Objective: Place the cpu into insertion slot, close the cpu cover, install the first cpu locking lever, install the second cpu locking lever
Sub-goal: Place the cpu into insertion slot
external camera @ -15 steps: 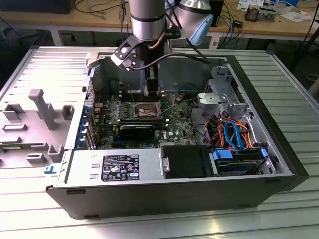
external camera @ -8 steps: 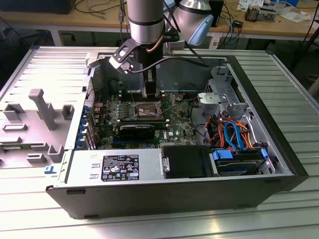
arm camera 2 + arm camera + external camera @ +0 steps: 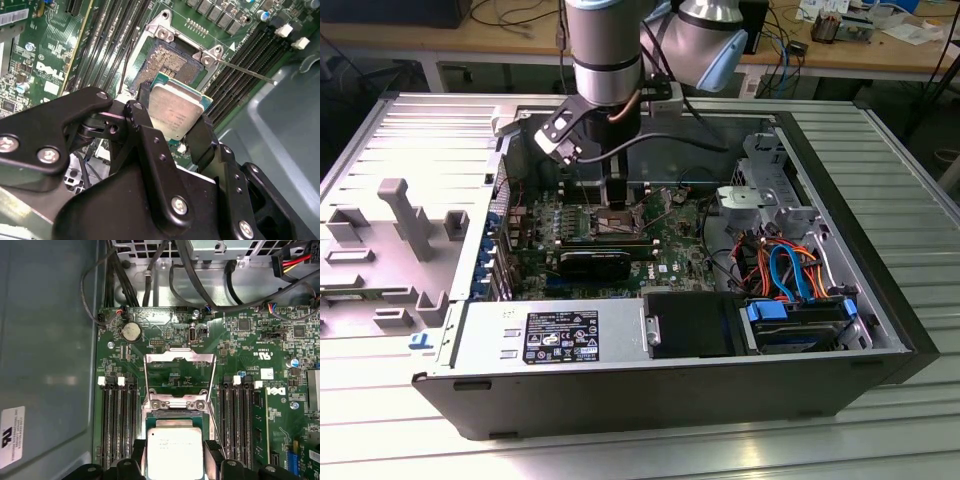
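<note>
My gripper (image 3: 175, 117) is shut on the cpu (image 3: 175, 112), a small square chip with a silver-grey top, with a black finger (image 3: 142, 107) on each of two opposite edges. In the first wrist view the cpu (image 3: 174, 452) sits between the fingertips of the gripper (image 3: 175, 454). The chip hangs just above the insertion slot (image 3: 167, 60), whose dark pin field is bare. The slot (image 3: 172, 415) lies partly under the chip. The cpu cover (image 3: 180, 354) stands swung open beyond the slot. A thin locking lever (image 3: 245, 72) sticks out sideways. In the exterior view the gripper (image 3: 618, 200) reaches down over the motherboard (image 3: 670, 250).
The open computer case (image 3: 880, 300) lies on its side on a metal table. Memory slots (image 3: 117, 415) flank the socket on both sides. Bundled cables (image 3: 790, 265) and a drive cage (image 3: 760, 190) sit on the exterior view's right. The power supply (image 3: 560, 335) lies along the near wall.
</note>
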Controlling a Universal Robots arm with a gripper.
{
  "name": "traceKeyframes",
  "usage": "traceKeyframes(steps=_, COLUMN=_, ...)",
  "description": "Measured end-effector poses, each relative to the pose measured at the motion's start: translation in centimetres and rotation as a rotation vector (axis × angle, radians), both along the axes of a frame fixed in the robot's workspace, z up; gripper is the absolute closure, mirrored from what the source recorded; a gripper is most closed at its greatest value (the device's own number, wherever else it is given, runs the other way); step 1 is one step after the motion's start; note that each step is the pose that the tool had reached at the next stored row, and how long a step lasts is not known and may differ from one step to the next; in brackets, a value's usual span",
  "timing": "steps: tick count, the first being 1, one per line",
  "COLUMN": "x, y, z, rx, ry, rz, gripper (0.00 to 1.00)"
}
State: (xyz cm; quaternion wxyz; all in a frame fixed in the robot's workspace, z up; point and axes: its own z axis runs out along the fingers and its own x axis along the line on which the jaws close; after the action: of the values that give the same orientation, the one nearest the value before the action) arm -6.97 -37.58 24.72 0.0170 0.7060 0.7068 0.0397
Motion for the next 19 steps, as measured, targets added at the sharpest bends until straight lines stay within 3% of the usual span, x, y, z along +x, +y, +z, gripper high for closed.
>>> traceKeyframes(steps=3, x=-0.1, y=-0.01, z=-0.47, rx=-0.0001, ry=0.0, rz=0.0, gripper=0.45)
traceKeyframes(steps=15, x=-0.4, y=-0.09, z=-3.92, rx=0.0, ry=0.0, rz=-0.005, gripper=0.45)
traceKeyframes(steps=19, x=-0.4, y=-0.09, z=-4.38, rx=0.0, ry=0.0, rz=-0.005, gripper=0.45)
